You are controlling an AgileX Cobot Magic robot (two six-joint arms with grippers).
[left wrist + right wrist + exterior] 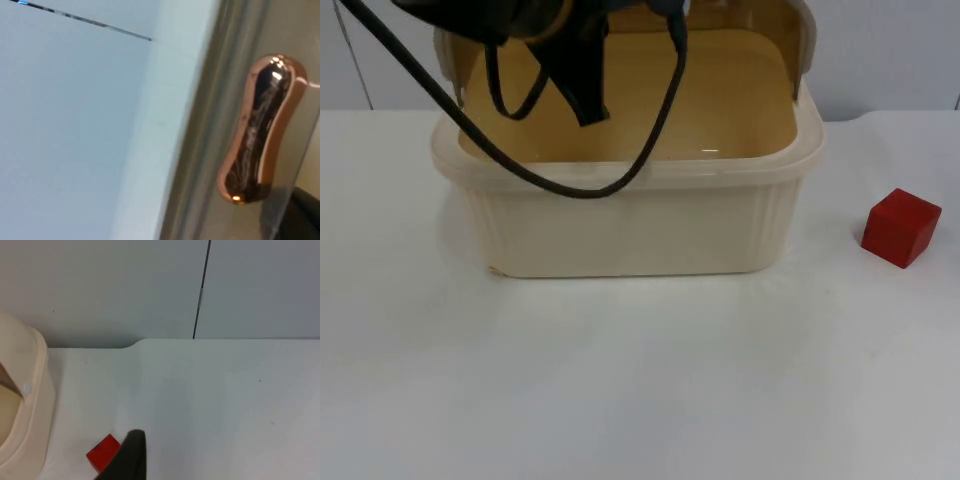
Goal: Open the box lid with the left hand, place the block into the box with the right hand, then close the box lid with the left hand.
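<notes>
left claw at 12 o'clock props the box lid open, grip state unclear; if it slips, lid drops before the red block at 3 o'clock goes in.

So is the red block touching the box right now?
Apart. The top view shows bare white table between the red block and the box.

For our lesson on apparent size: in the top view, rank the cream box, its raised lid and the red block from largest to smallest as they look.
1. Cream box, by far the largest.
2. Raised lid, partly cut off by the picture's edge and hidden behind the left arm, so its full extent is unsure.
3. Red block, smallest.
</notes>
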